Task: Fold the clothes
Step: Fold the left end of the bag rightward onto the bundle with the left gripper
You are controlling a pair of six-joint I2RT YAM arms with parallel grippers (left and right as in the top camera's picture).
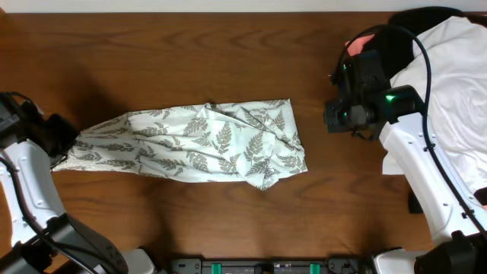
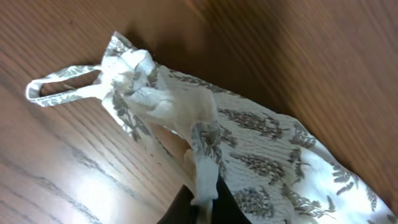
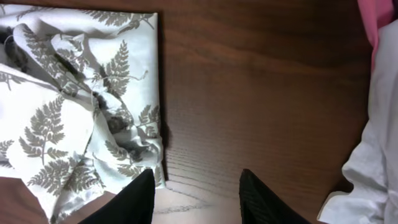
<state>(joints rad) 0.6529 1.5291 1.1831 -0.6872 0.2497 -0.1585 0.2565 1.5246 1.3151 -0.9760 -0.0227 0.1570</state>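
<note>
Gripping the bunched 9 o'clock end of the fern-print garment (image 1: 198,141) with the left fingers (image 2: 177,213). Lying crumpled across the middle of the surface (image 1: 228,61). Holding the right fingers (image 3: 134,200) apart, empty, over bare wood beyond its 3 o'clock edge.

Bare table (image 1: 228,61) beyond the fern garment (image 1: 198,141) & a strip on its near side give room to pass. Gap btwn its rt edge & the white garment (image 1: 456,84) is open wood, w/ right arm (image 1: 415,160) over it.
</note>
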